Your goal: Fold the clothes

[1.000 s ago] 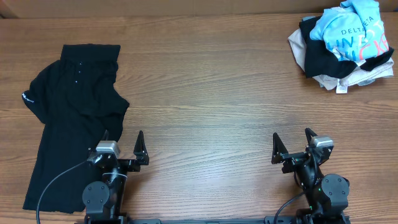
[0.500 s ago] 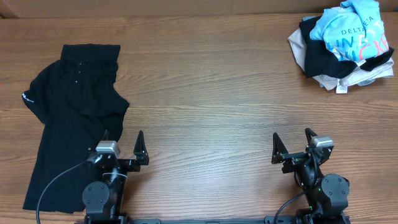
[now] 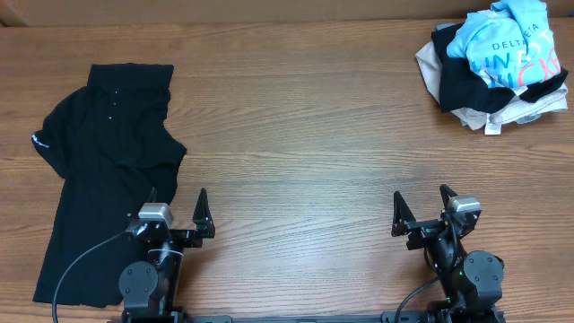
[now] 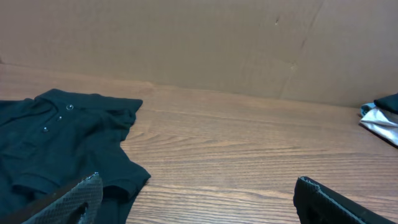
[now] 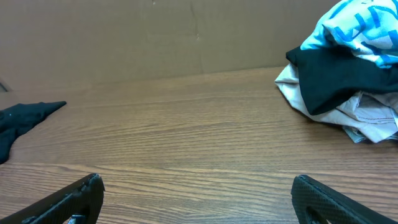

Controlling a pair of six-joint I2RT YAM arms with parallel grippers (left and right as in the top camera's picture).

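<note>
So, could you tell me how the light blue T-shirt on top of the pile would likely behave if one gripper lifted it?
The light blue T-shirt lies crumpled, so it would probably hang limp and unfurl. It overlaps a black garment and a beige garment, so it may drag them along. It looks thin, so it is likely light.

My overhead cam hangs high and looks straight down, so most of the work area [image 3: 305, 135] fits, clothes pile [image 3: 491, 67] included. Both wrist cams sit low at the edge opposite the pile, facing its side, nearly level with the wood. Right wrist sits roughly across from the pile; left wrist, well off to the side, just catches its edge. All three share it.
</note>
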